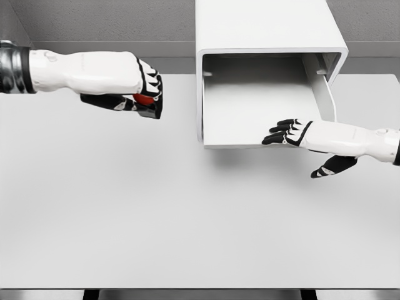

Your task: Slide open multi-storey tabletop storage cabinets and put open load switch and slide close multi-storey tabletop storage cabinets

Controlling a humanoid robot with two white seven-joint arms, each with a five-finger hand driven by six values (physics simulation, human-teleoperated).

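While the left hand (140,94) curls around the red switch (145,99), the open drawer (262,103) lies to its right; the right hand (294,134), fingers spread, rests at the drawer's front edge.

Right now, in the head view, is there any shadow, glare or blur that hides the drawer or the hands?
Head view: even, soft light, no glare, sharp everywhere. A faint shadow lies on the table under the open drawer. The left hand covers most of a red object; the right hand shows clearly at the drawer's front edge.
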